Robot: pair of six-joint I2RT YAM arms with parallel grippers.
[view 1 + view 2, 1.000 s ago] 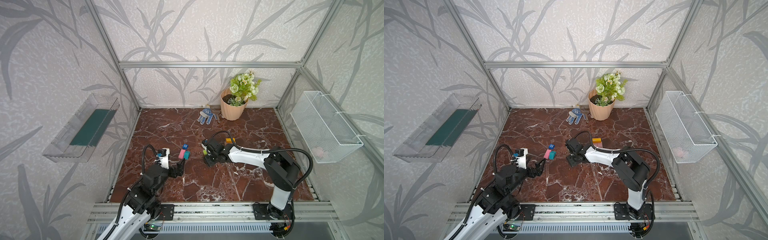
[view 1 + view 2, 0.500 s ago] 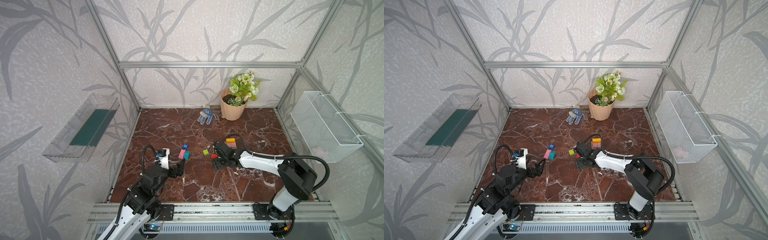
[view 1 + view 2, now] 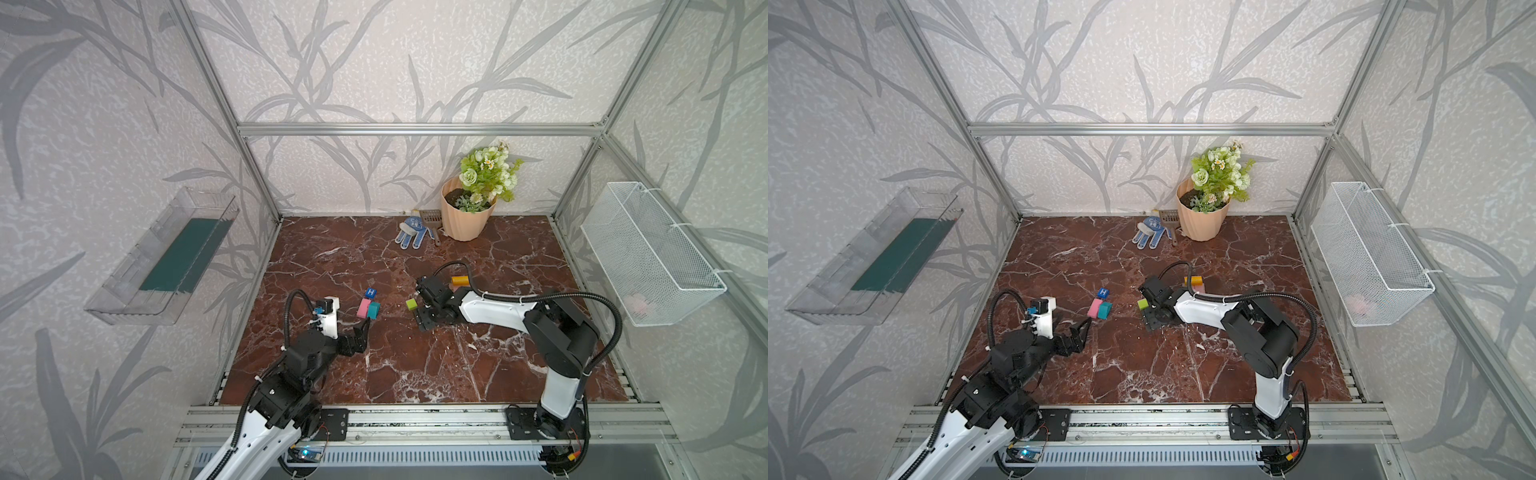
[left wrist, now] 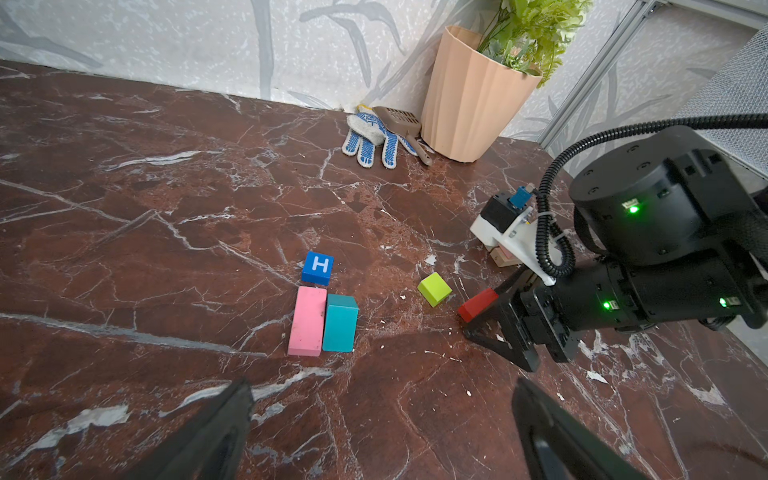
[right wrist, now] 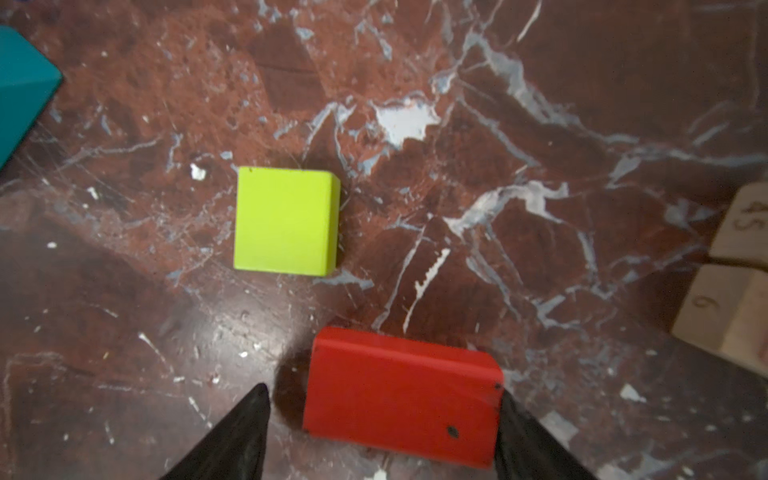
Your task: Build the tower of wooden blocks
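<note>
1. The left arm [image 3: 311, 357], at 7 o'clock in a top view, and the right arm [image 3: 494, 313], at 4 o'clock, have white tubes and fat black round joints.
2. A bumpy black cable [image 3: 582, 296] loops over each.
3. Small green lights [image 4: 633, 209] glow on the right one.
4. Each wrist has a white camera box [image 3: 328, 318] with a blue plug.
5. The fingers [image 4: 224, 432] are black and pointy.
</note>
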